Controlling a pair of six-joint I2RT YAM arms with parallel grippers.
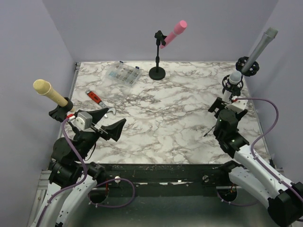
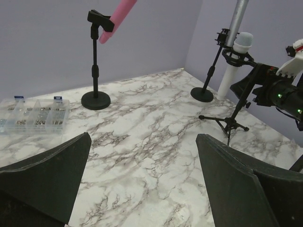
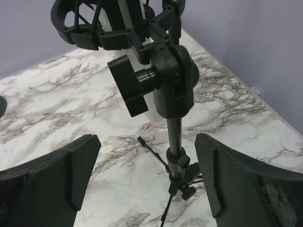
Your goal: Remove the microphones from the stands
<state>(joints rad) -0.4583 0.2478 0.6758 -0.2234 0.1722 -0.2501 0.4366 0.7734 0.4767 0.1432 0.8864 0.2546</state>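
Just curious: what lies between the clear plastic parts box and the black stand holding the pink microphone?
Nothing: only bare marble tabletop between box and stand, in the top view.

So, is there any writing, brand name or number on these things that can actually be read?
None can be read.
The blue tags on the clear parts box are too small to make out.
The red-handled wrench, the pink microphone and the stand knob show no legible lettering.
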